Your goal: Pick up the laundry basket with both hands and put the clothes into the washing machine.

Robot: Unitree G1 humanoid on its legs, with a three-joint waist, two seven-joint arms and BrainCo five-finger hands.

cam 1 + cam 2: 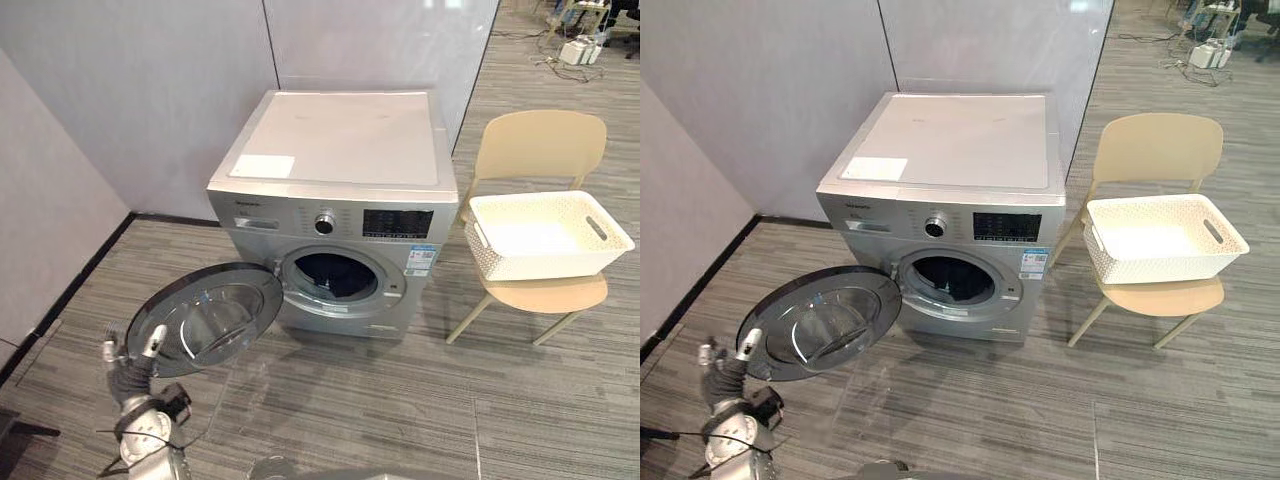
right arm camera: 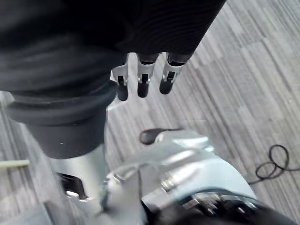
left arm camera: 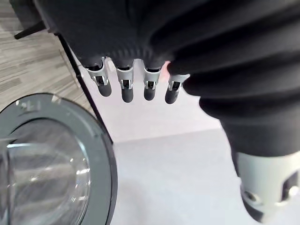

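drum (image 1: 336, 276) interior dark, contents apparently unreadable; door (image 3: 56, 154) cut off by edge

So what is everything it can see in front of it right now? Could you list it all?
washing machine: one, silver, centre, backed against the grey wall panels
door: one, round glass with a grey rim, swung open to the robot's left
white sheet: one, white, on the machine's top, front left corner
chair: one, beige, right of the machine
laundry basket: one, white, on the chair's seat; contents hard to tell
floor: grey striped carpet
left hand: one, silver fingers with dark tips, relaxed and empty, beside the open door
right hand: one, same colours, relaxed and empty, above the floor
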